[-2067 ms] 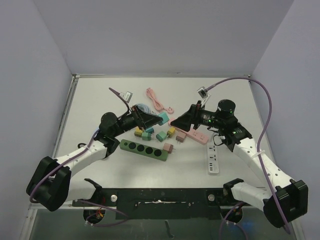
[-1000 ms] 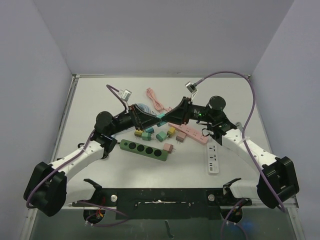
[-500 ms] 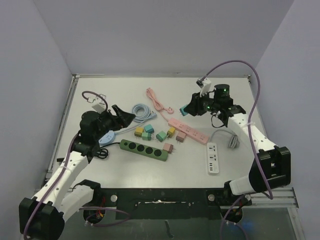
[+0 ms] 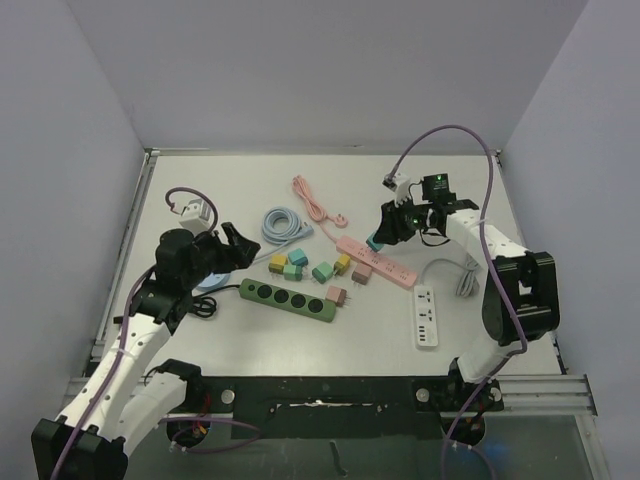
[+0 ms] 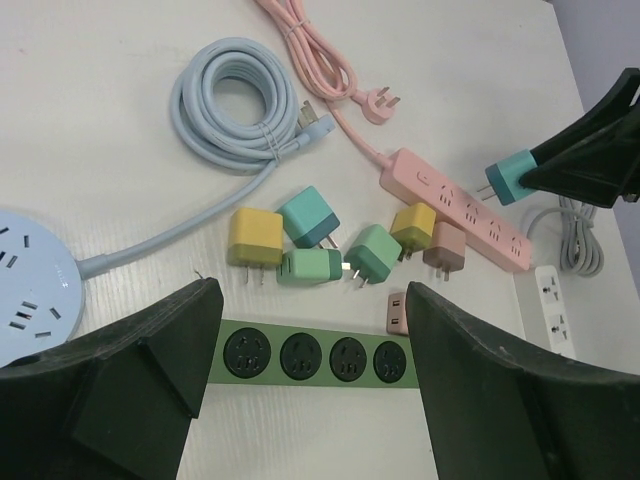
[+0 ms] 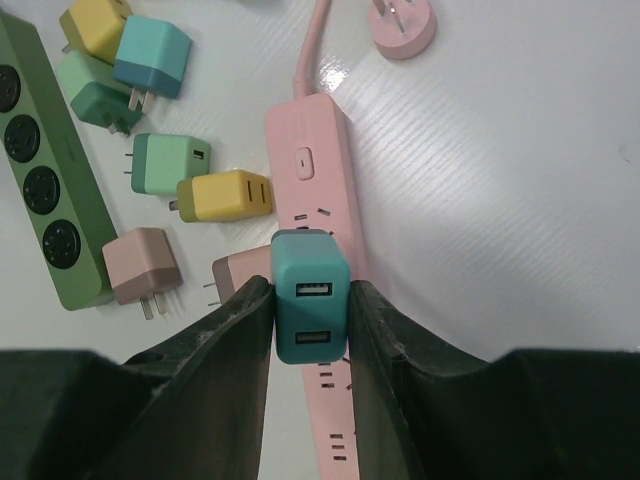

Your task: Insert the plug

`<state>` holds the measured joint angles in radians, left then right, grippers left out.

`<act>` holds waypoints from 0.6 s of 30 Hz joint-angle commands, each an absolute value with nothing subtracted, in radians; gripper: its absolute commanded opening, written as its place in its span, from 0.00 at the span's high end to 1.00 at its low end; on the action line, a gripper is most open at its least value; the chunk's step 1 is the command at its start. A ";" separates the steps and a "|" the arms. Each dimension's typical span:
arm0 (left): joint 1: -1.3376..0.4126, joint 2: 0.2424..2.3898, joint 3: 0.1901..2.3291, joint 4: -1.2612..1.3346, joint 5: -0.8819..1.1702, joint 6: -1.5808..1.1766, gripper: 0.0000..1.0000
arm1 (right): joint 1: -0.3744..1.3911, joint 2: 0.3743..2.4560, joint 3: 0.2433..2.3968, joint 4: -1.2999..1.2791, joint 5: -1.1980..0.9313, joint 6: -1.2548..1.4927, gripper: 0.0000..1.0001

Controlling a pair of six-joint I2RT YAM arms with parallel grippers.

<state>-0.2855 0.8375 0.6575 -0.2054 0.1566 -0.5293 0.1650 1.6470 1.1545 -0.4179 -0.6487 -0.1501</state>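
Matt plastic teal plug (image 6: 310, 295), glossy pink power strip (image 6: 316, 185) (smooth plastic), ribbed table (image 6: 500, 200)

Pink strip (image 6: 312, 165) cropped below; round socket (image 5: 25, 285) cropped left.

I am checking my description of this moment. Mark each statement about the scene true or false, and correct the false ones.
1. The right gripper has its jaws shut on the teal charger. True.
2. The teal charger is plugged into the green strip. False: it is held in the air over the pink power strip, with its prongs bare.
3. The left gripper has its jaws open and holds nothing. True.
4. The white power strip lies at the far left of the table. False: it lies on the right side, nearer the arm bases than the pink power strip.
5. Two yellow chargers lie on the table. True.
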 commanded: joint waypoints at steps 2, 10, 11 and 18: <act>-0.294 0.790 0.683 -0.175 0.169 -0.502 0.27 | 0.173 1.690 1.220 -0.451 -0.767 -0.281 1.00; -0.302 0.780 0.679 -0.179 0.159 -0.500 0.27 | 0.194 1.767 1.258 -0.482 -0.766 -0.332 0.99; -0.302 0.779 0.678 -0.179 0.158 -0.500 0.27 | 0.196 1.770 1.259 -0.484 -0.763 -0.335 0.98; -0.302 0.775 0.674 -0.171 0.164 -0.503 0.27 | 0.215 1.787 1.253 -0.447 -0.731 -0.326 0.99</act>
